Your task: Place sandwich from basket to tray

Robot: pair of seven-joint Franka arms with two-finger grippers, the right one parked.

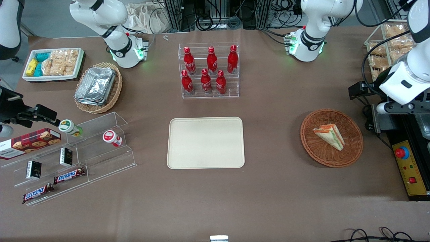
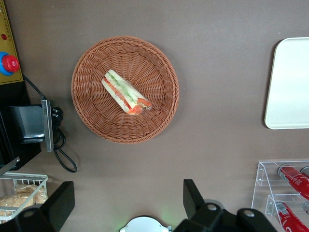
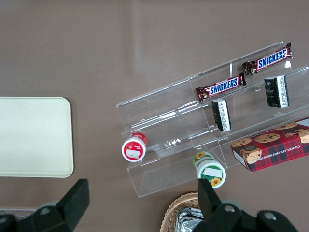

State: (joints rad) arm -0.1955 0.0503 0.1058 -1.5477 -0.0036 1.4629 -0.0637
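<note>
Sandwich (image 1: 330, 136) lying in the basket (image 1: 349, 153) on the worktop, toward the working arm's end, well apart from the bare tray (image 1: 205, 142) mid-worktop. From the left wrist: claw (image 2: 126, 203) spread wide, holding nothing, hovering high above sandwich (image 2: 125, 92) and basket (image 2: 91, 92), tray (image 2: 289, 82) edge showing.

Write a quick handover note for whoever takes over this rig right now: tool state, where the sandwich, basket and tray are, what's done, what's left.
Tool: open, holds nothing, raised above the table beside the basket, not touching it.
Sandwich: lies on its side in the basket, untouched.
Basket: on the table toward the working arm's end.
Tray: mid-table, nearer the front camera than the bottle rack, nothing on it.
Done: nothing yet; no grasp made.
Left: bring the tool over the sandwich, grasp, lift, carry to the tray, release.
</note>
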